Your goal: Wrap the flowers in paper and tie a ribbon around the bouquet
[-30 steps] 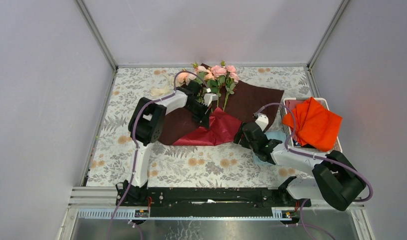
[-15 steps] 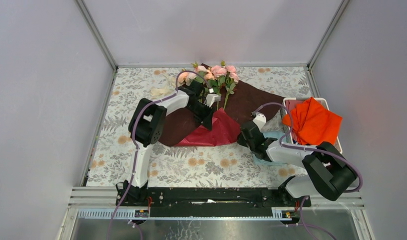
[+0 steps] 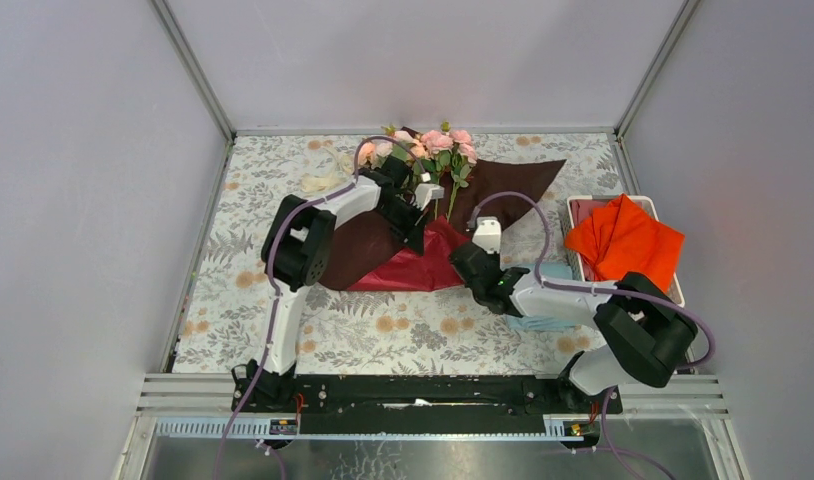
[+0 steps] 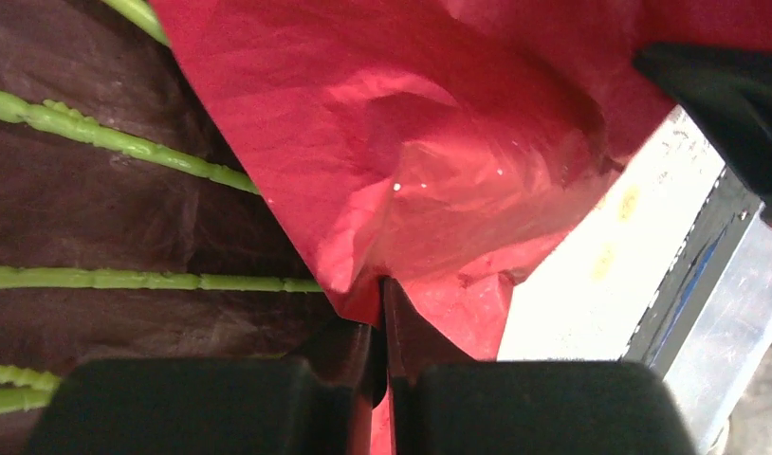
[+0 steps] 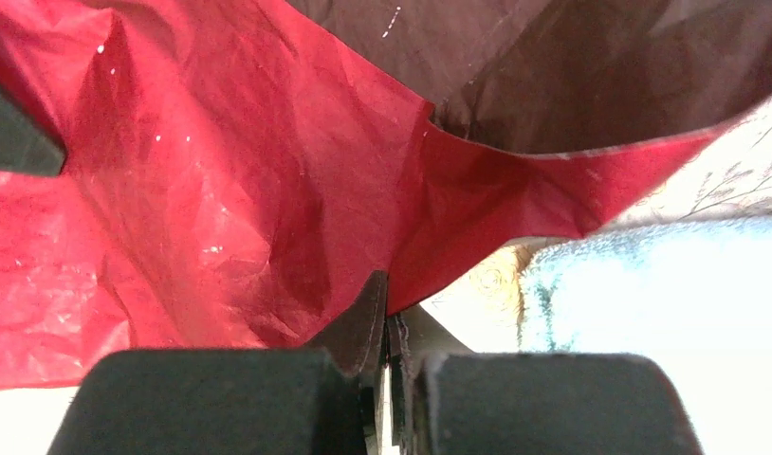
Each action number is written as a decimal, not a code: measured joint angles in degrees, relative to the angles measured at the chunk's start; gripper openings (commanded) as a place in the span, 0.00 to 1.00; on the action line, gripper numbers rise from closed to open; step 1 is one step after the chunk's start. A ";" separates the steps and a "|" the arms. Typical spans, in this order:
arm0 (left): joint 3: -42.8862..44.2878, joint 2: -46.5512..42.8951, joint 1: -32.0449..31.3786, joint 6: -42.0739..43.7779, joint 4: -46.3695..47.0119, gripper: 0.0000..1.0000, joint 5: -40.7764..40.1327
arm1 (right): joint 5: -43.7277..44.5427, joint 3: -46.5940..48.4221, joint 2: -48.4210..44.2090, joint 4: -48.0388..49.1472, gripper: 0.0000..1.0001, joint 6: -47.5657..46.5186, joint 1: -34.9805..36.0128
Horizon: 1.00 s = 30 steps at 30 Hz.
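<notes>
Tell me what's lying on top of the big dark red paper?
The flowers lie on the paper, green stems showing. A folded-over red flap covers the stem ends, so those are hidden.

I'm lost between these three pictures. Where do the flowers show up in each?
Top: flowers at the table's far middle, on the paper.
Left wrist: only their green stems, at left.
Right wrist: not in it.
Shared landmark: the paper's red fold, in all three.

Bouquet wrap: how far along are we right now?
Done: flowers lie on the paper, stems on its dark side. In hand: left gripper and right gripper each pinch the folded crimson edge. To do: roll it up, then tie the ribbon, lying untouched left of the flowers.
</notes>
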 measured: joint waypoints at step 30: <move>5.03 1.79 10.82 -2.73 -2.21 0.56 3.17 | 11.19 9.94 18.88 7.41 0.00 -47.82 15.50</move>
